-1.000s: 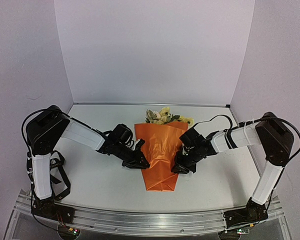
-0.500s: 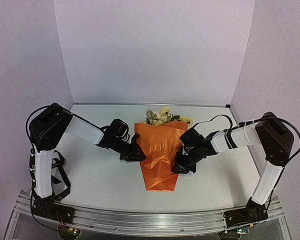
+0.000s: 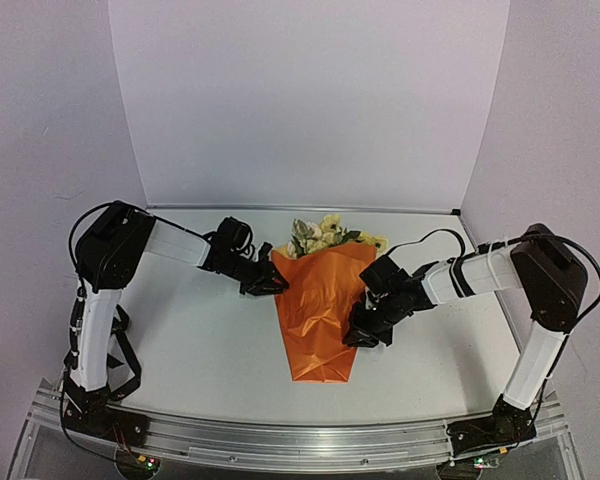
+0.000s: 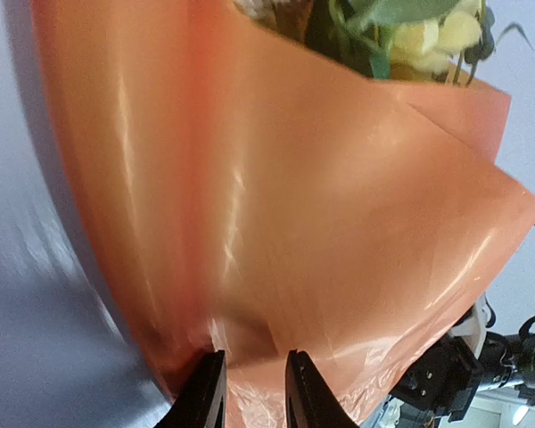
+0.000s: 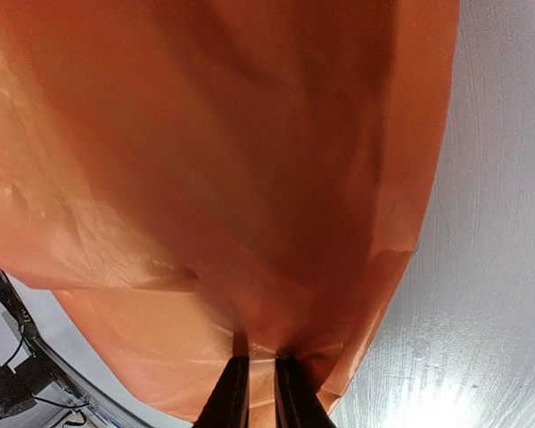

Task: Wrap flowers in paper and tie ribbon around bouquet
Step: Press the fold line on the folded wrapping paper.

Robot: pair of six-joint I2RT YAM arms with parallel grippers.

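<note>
Top external: bouquet (image 3: 318,315) lies on table (image 3: 195,350), centre, wide end on far side, flowers (image 3: 325,233) showing there. Wrapping looks done: paper (image 4: 276,205) already cone. Left claw (image 3: 277,285) at upper left edge, jaws narrow, paper between; grip unclear. Right claw (image 3: 360,337) nipped on right edge of paper, lower down. Black ribbon lies looped on table at left; tying judged left to do. Roughly halfway.
</note>
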